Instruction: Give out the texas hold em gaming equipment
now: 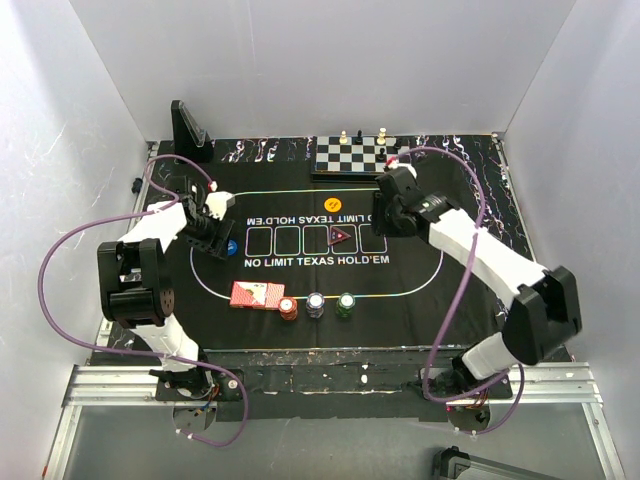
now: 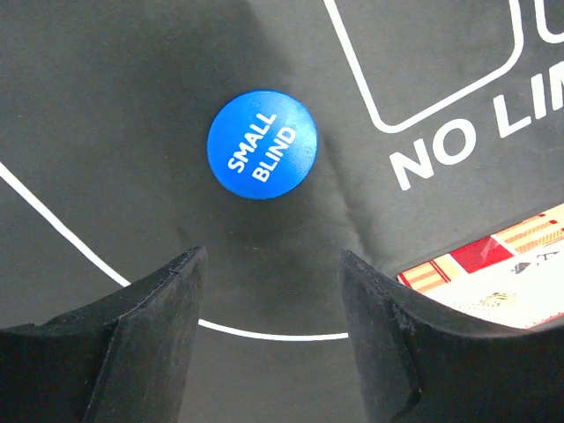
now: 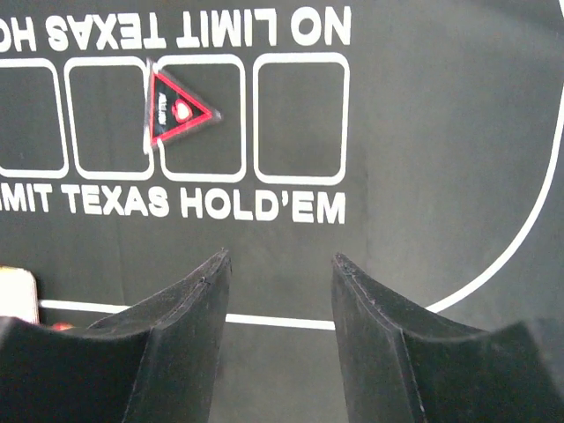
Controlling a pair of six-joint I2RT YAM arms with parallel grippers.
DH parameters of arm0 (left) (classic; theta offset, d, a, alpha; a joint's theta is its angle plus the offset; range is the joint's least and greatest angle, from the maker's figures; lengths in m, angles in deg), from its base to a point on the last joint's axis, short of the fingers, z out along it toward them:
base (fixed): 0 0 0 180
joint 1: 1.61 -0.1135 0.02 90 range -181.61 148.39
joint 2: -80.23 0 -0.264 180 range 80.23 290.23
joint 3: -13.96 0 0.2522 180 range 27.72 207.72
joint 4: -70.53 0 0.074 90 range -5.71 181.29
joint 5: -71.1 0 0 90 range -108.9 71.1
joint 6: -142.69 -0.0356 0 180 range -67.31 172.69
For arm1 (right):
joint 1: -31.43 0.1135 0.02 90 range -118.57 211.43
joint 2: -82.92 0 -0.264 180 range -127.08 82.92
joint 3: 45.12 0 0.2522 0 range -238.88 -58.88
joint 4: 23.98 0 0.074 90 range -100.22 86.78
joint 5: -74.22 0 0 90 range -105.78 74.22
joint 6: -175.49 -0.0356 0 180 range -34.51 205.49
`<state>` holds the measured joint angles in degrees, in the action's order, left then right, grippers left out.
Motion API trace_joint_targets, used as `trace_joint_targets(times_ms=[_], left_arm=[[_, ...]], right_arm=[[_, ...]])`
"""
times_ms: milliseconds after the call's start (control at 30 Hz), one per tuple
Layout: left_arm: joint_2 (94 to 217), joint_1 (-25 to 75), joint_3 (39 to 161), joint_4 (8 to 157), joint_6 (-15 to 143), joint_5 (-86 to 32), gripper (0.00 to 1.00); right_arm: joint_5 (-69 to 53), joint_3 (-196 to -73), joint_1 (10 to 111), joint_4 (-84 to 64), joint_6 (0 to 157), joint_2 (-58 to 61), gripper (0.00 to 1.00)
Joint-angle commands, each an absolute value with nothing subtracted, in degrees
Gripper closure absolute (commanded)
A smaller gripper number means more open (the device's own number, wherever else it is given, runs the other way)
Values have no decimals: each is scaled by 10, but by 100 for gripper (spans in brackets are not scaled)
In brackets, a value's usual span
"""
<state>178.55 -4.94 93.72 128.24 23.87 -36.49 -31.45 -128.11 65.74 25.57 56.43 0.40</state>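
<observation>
A blue "SMALL BLIND" chip [image 2: 262, 144] lies flat on the black mat [image 2: 106, 106], just ahead of my left gripper [image 2: 273, 264], which is open and empty. Seen from above, that chip [image 1: 231, 248] sits beside the left gripper [image 1: 215, 228]. The dark red triangular marker [image 3: 176, 110] rests in a card box of the mat, ahead of my open, empty right gripper [image 3: 280, 264]. Red-backed playing cards [image 1: 258, 295] lie near the mat's front, with an orange-red chip [image 1: 289, 308], a white chip [image 1: 316, 303] and a green chip [image 1: 345, 303] to their right. An orange chip [image 1: 332, 204] lies farther back.
A chessboard [image 1: 350, 155] with a few pieces stands at the back of the table. A black upright stand [image 1: 188, 130] is at the back left corner. White walls close in the table on three sides.
</observation>
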Motion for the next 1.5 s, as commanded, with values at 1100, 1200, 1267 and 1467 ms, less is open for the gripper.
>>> trace_joint_targets(times_ms=[1100, 1200, 1267, 1467], left_arm=[[1724, -59, 1168, 1425, 360, -418, 2], [1724, -58, 1165, 1421, 361, -414, 2], [1722, -59, 1165, 1420, 360, -414, 2], [1717, -60, 1161, 1416, 357, -411, 2]], right_arm=[[-224, -1754, 641, 221, 615, -524, 43], [-223, -1764, 643, 225, 613, -533, 43], [-223, -1776, 643, 229, 616, -543, 43], [-248, -1819, 643, 263, 629, -575, 43]])
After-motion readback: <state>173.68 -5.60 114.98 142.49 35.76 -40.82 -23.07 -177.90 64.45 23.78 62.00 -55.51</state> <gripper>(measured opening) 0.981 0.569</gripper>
